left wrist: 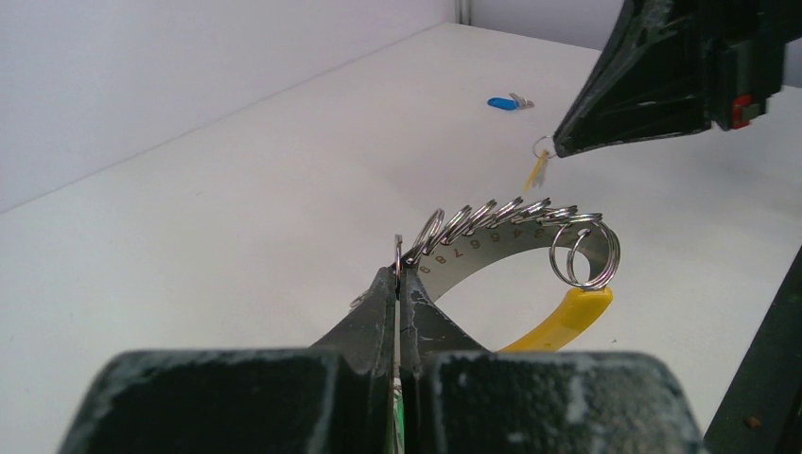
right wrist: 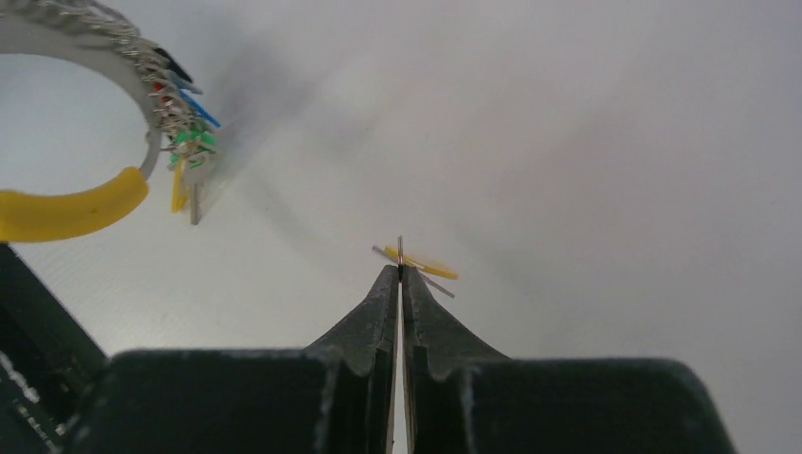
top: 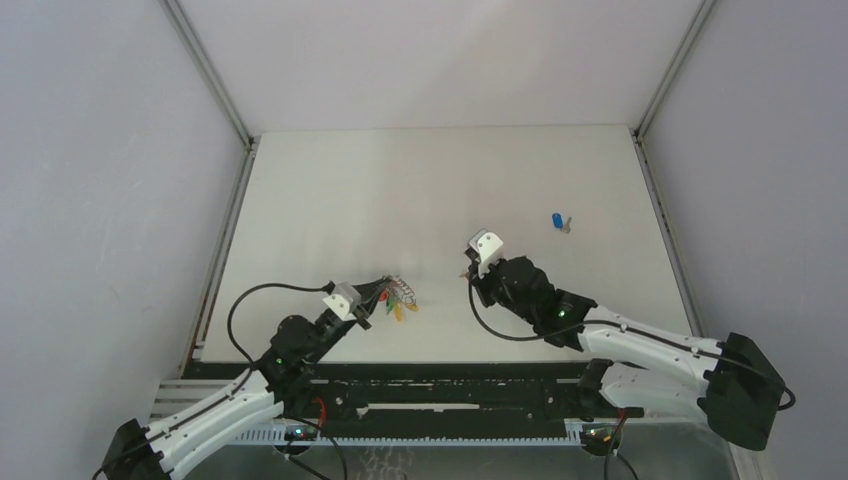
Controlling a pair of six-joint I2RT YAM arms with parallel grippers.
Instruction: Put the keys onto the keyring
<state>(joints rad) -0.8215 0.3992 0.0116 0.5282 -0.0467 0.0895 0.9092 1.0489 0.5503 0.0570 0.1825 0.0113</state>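
My left gripper [left wrist: 397,276] is shut on the keyring [left wrist: 515,232], a curved silver numbered band carrying several small split rings and a yellow end [left wrist: 567,317]. From above, the left gripper [top: 376,299] holds it up over the table with coloured capped keys [top: 403,297] hanging from it. My right gripper [right wrist: 400,270] is shut on the small ring of the yellow-orange key [right wrist: 421,262]. It hangs a short way right of the keyring [right wrist: 151,123]; the left wrist view shows it [left wrist: 536,172] under the right gripper [left wrist: 554,149]. The blue key [top: 556,221] lies on the table, far right.
The white table [top: 330,190] is bounded by grey walls with metal corner posts. The right arm's body [top: 540,300] stretches from the near right. A black rail [top: 440,395] runs along the near edge between the arm bases.
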